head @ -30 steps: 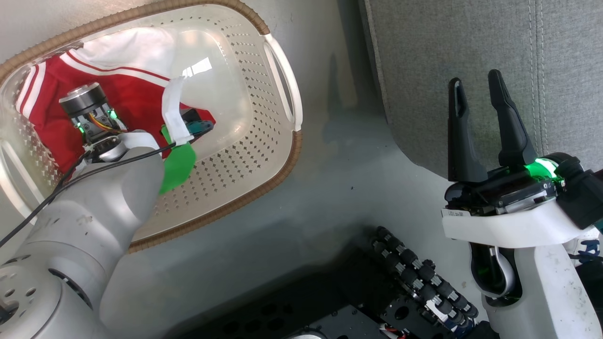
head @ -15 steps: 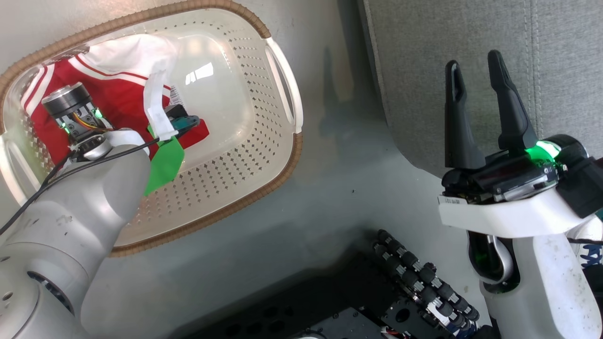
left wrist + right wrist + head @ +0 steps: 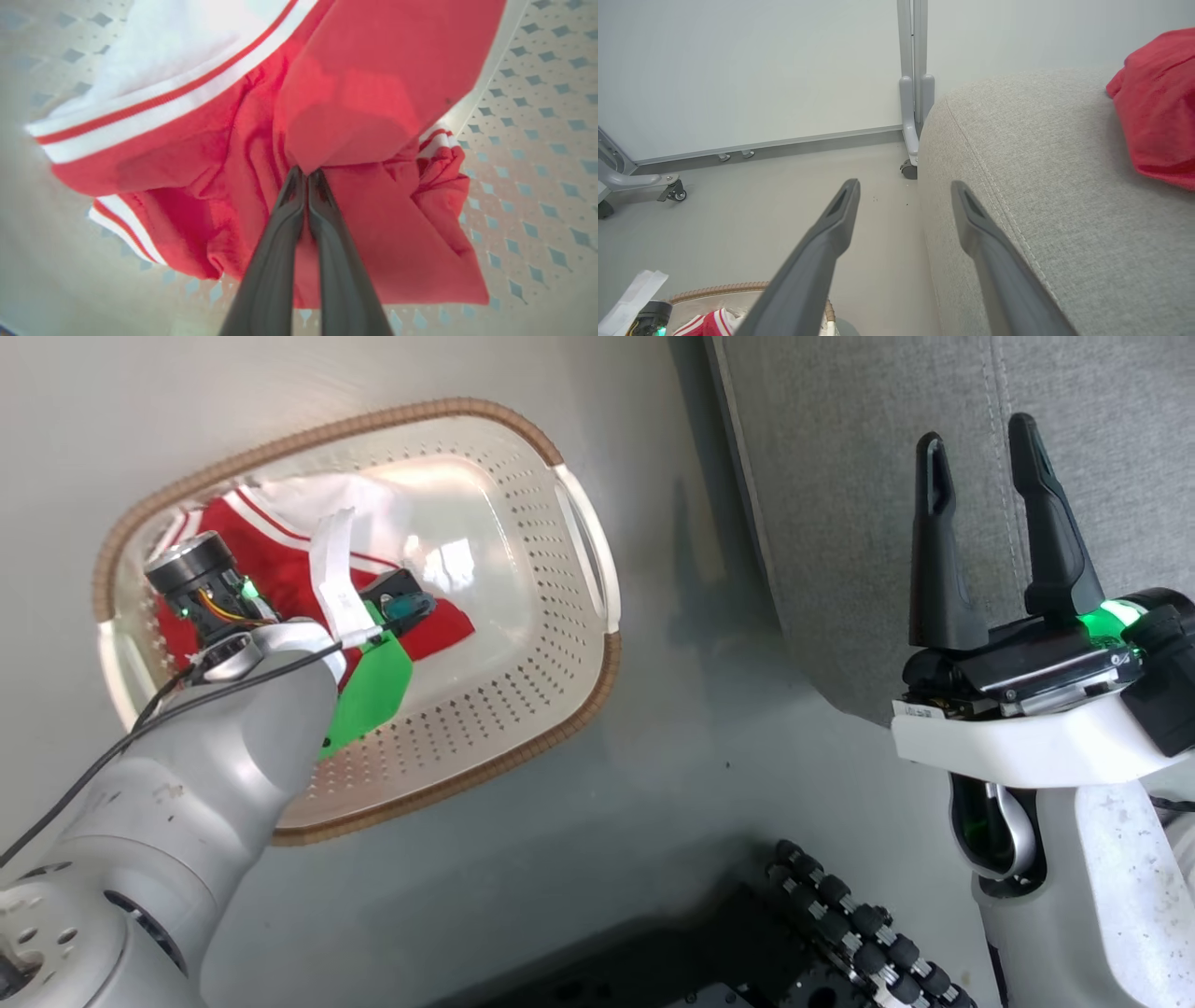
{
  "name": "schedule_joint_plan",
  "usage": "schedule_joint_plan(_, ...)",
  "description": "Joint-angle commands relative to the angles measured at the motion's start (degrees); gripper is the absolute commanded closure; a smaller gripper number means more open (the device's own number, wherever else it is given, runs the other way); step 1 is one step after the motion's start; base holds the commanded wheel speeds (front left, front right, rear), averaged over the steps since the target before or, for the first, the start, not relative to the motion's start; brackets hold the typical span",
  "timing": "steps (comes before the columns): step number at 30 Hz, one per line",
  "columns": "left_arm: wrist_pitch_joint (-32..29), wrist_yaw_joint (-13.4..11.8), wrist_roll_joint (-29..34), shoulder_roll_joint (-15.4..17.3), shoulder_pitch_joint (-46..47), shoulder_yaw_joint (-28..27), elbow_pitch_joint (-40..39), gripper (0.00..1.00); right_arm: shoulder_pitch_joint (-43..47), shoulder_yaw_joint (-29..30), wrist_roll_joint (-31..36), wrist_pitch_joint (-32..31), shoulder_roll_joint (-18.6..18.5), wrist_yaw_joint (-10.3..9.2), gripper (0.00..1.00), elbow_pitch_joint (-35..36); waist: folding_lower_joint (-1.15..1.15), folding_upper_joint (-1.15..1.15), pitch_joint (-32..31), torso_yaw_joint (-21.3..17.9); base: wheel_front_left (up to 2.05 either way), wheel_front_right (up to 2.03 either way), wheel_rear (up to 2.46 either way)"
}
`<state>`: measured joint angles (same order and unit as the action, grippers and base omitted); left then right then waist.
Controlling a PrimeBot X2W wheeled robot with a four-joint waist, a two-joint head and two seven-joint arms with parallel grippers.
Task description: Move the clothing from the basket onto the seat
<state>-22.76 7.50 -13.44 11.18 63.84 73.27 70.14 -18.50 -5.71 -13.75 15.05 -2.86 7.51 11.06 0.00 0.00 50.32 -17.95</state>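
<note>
The cream perforated basket point(image 3: 579, 709) with a brown rim stands on the floor at the left. Red clothing point(image 3: 280, 546) with white stripes lies in its far end, under my left wrist. In the left wrist view my left gripper point(image 3: 306, 175) is shut, pinching a fold of the red clothing point(image 3: 364, 93) above the basket floor point(image 3: 537, 116). My right gripper point(image 3: 976, 448) is open and holds nothing, its fingers raised over the edge of the grey seat point(image 3: 859, 476). The right wrist view shows the seat point(image 3: 1041, 186) with another red garment point(image 3: 1157, 107) lying on it.
Grey floor separates the basket from the seat. My black base point(image 3: 840, 933) fills the lower middle. A wheeled grey stand point(image 3: 910, 154) and a pale wall panel stand beyond the seat's corner. The basket rim point(image 3: 719, 287) shows below my right fingers.
The head camera has shifted, so the basket now sits lower and further right in the picture. My left wrist stays in the basket over the red clothing. The right gripper stays open.
</note>
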Motion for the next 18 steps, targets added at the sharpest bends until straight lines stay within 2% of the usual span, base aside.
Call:
schedule_joint_plan(1,1.00,-0.69,-0.29,-0.48,-1.30,-0.12,0.33,1.00,0.25,0.44,0.67,0.19,-0.04,-0.04,0.00,-0.25,0.00,0.00,-5.02,3.02,0.00,0.00,0.00)
schedule_joint_plan(7,6.17,-2.71,-2.01,-3.07,-4.06,-0.92,1.19,1.00,2.19,1.77,2.85,0.19,-0.06,-0.04,0.00,-0.86,0.00,0.00,-11.31,5.88,0.00,0.00,0.00)
schedule_joint_plan(12,14.03,-6.12,-3.15,-4.71,-6.82,-2.06,1.28,1.00,3.50,2.36,4.14,0.19,-0.75,-0.04,0.00,-1.46,0.00,0.00,-16.63,8.24,0.00,0.00,0.00)
schedule_joint_plan(18,21.10,-8.56,-5.37,-6.32,-9.95,-3.54,1.56,1.00,5.47,3.43,4.44,0.19,-1.77,-0.04,0.00,-2.14,0.00,0.00,-22.47,10.85,0.00,0.00,0.00)
